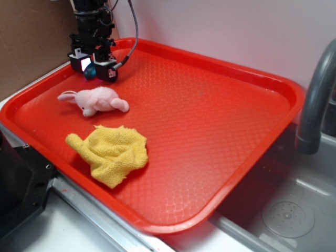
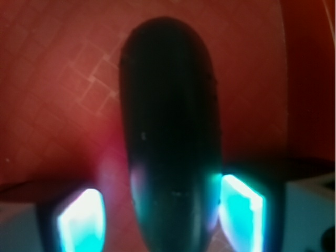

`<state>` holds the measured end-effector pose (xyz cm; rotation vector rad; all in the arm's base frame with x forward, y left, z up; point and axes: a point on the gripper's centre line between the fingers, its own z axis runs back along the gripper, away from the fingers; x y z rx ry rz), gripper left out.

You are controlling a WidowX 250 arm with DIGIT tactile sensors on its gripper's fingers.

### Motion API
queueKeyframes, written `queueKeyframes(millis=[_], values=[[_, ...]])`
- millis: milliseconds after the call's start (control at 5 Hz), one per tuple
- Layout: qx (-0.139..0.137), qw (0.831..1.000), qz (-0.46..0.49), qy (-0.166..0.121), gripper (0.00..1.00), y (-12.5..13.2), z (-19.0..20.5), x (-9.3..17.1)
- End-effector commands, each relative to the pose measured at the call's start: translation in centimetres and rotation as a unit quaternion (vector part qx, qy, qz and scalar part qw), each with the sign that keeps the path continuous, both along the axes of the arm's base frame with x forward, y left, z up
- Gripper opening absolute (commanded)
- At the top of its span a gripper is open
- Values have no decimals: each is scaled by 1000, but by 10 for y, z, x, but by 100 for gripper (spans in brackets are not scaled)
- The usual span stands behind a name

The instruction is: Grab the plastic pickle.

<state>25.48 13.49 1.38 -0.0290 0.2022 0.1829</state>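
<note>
Straddling the plastic pickle point(image 2: 170, 136), the gripper point(image 1: 94, 67) is down at the tray point(image 1: 220, 131).

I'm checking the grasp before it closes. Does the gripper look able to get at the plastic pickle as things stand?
Probably yes. The gripper is already down over the pickle at the far corner of the red tray, with a finger on each side. The pink plush toy and yellow cloth lie apart, nearer the camera.

dark glossy plastic pickle point(image 2: 170, 142), oblong with rounded ends, at the red tray's point(image 1: 210, 121) far-left corner
</note>
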Motion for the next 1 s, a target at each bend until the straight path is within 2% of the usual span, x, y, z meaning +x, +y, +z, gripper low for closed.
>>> queueKeyframes(millis=[0, 200, 400, 600, 800], values=[[14, 1000, 9, -19, 0, 4, 17, 7], [54, 998, 16, 1, 0, -10, 43, 9], [62, 998, 6, -7, 0, -28, 75, 11], [61, 998, -7, -32, 0, -56, 115, 7], [38, 997, -26, -54, 0, -88, 158, 1]])
